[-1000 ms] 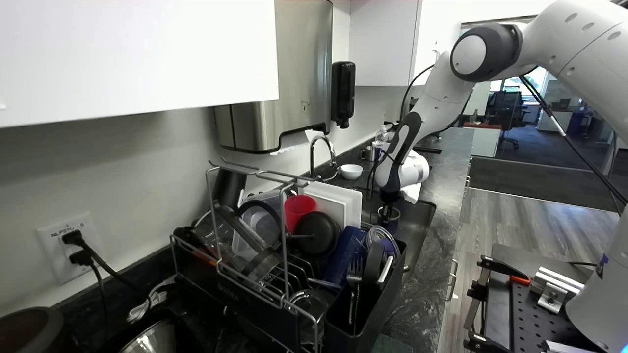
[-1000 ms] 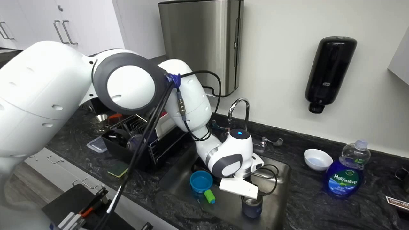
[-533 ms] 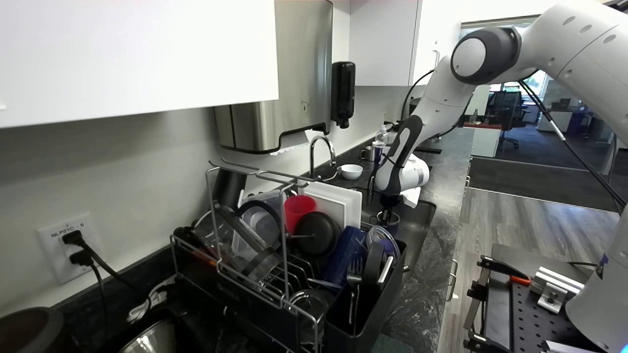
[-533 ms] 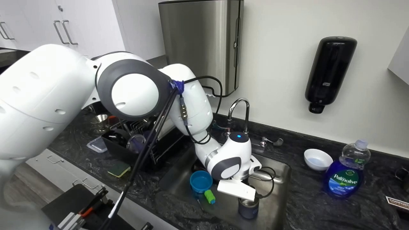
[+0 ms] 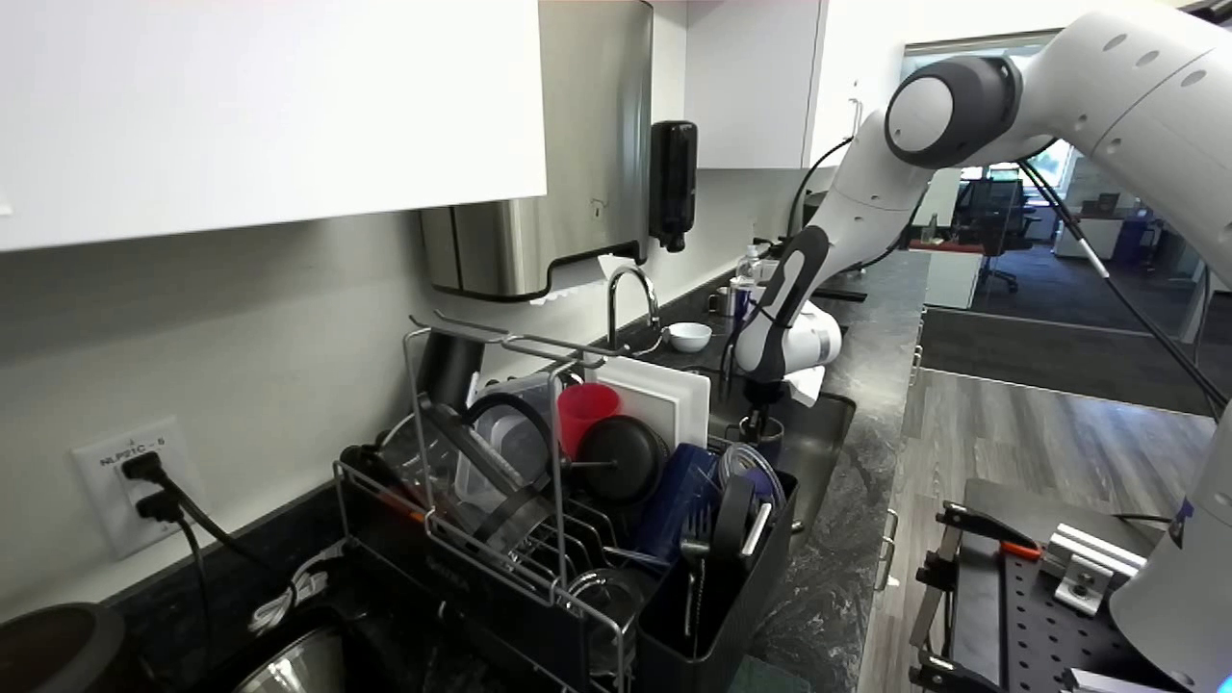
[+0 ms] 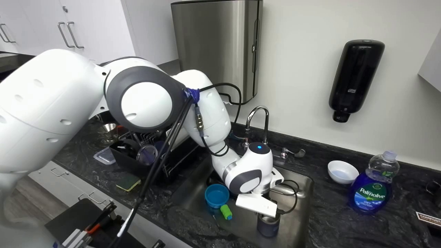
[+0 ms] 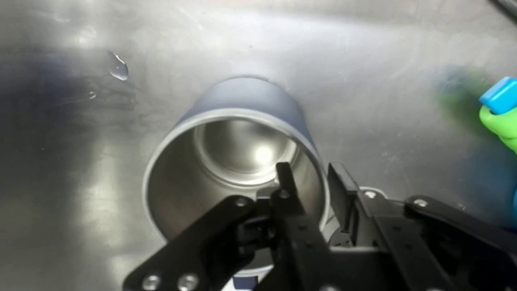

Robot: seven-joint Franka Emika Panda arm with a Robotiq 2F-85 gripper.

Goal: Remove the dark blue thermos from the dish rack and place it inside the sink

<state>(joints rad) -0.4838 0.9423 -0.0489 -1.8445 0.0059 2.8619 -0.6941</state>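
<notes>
To leave the dark blue thermos point(image 6: 268, 227) standing, the gripper point(image 7: 310, 169), spread astride its rim, should rise straight up past the sink's point(image 6: 291, 224) edges.

Office kitchenette, steel sink point(image 6: 295, 215), dish rack point(image 5: 500, 606), wall-mounted soap dispenser point(image 6: 357, 77), white cupboards point(image 6: 100, 32), office chair point(image 5: 997, 217) beyond

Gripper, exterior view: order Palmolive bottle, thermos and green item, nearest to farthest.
1. Dark blue thermos: in the sink, at the gripper.
2. Green item: in the sink, picture-left of the thermos.
3. Palmolive bottle: on the counter, picture-right of the sink.
</notes>
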